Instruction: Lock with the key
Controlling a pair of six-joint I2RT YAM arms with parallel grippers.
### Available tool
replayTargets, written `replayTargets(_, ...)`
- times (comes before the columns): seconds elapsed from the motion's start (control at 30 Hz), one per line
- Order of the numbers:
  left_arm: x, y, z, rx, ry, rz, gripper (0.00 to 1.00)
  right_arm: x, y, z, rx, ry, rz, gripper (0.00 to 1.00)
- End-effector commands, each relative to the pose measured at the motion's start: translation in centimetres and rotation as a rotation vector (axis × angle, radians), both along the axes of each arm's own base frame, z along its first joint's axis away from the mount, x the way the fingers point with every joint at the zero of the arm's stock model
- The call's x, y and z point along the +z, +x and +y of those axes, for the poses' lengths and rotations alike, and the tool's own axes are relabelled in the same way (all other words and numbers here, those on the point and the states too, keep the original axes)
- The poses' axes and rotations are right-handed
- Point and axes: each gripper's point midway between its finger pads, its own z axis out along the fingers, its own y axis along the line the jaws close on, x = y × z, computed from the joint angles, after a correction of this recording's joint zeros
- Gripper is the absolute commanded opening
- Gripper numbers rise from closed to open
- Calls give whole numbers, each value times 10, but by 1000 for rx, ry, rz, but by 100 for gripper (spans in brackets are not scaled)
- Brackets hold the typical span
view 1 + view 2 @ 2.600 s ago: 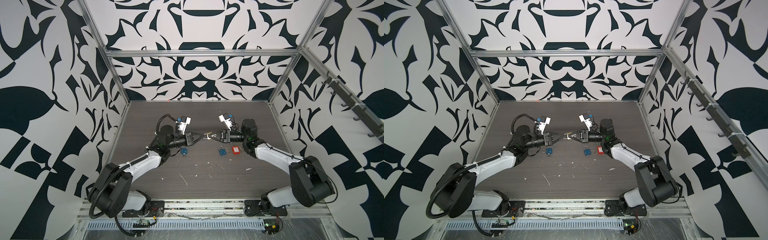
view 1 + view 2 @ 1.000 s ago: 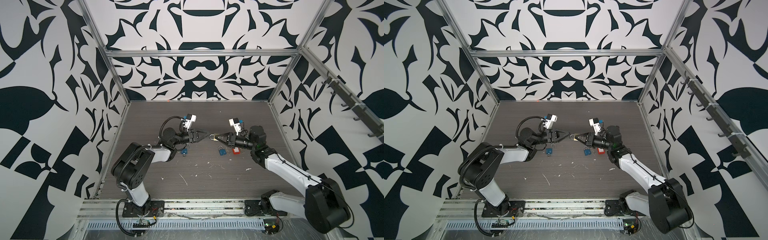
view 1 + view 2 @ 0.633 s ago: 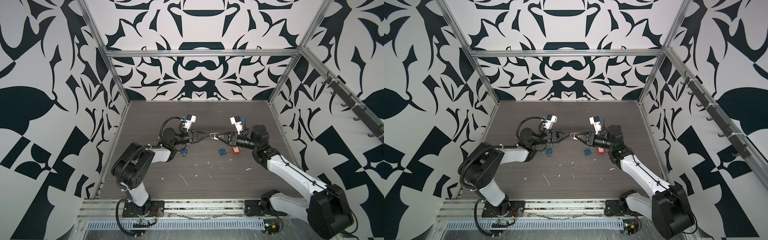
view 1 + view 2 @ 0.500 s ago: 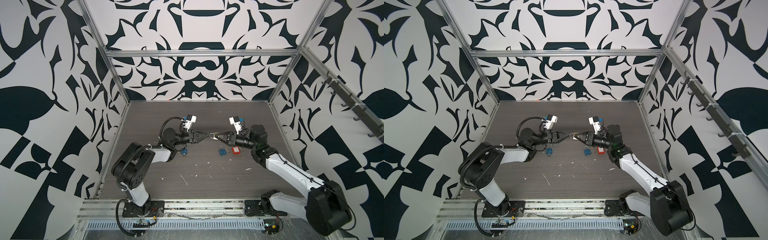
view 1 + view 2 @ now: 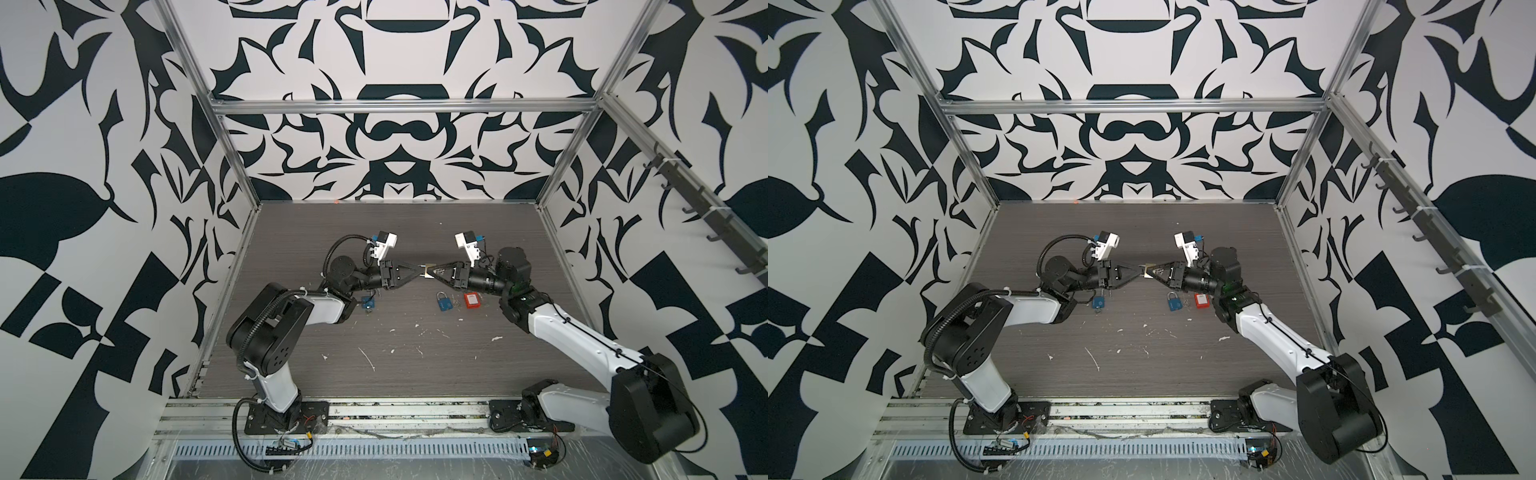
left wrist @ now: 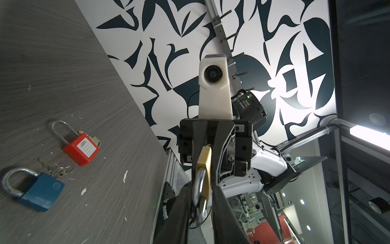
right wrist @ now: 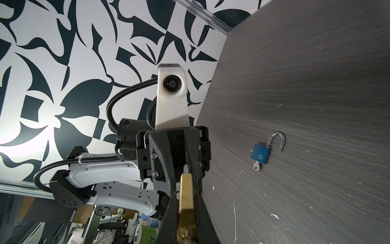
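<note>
**Both claws meet on one brass padlock, mid-worktop**

Arms reach inward from the near edge, wrists about level, tips pointed straight at each other. Brass padlock (image 5: 427,272) is held between them above the middle of the worktop (image 5: 415,232), clear of the surface. Right gripper (image 7: 185,202) is clamped on the brass body. Left gripper (image 6: 201,188) is narrow, fingers flanking the shackle end; whether it actually pinches cannot be told. Lying on the worktop: shut blue padlock (image 5: 444,303) and red padlock (image 5: 471,300) just near-side of the right gripper; open blue padlock (image 7: 260,155), key (image 7: 256,167) in its base, beside the left wrist.
</note>
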Motion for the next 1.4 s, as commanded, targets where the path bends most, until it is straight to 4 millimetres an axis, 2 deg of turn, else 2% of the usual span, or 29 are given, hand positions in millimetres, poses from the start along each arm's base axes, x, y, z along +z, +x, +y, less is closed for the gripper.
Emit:
replayTargets(0.0,10,0,-5,-23,-22,-40,22,36,-2,7,39,45,-133,0)
replayTargets(0.17,10,-1,-5,-24,-22,-39,18,35,-5,10,54,41,-131,0)
replayTargets(0.43,12,-2,-5,-28,-24,-42,0,32,-3,8,33,26,-134,0)
replayTargets(0.63,13,-2,-4,-24,-26,-39,0,27,2,8,15,9,-127,0)
replayTargets(0.67,13,-2,-4,-21,-26,-38,0,26,3,7,12,7,-125,4)
replayTargets(0.77,12,-2,-3,-17,-25,-38,0,27,4,3,-13,1,-129,26)
replayTargets(0.97,9,1,-1,-5,-25,-31,0,35,4,-16,-84,-17,-139,44)
replayTargets(1.03,9,1,0,-4,-24,-32,0,34,4,-21,-94,-28,-129,52)
replayTargets(1.27,9,1,-1,-6,-24,-36,0,30,3,-28,-107,-37,-106,52)
replayTargets(1.33,10,1,-1,-7,-25,-38,0,27,4,-28,-101,-36,-97,48)
replayTargets(1.37,10,1,-1,-6,-26,-38,0,25,4,-27,-99,-34,-93,42)
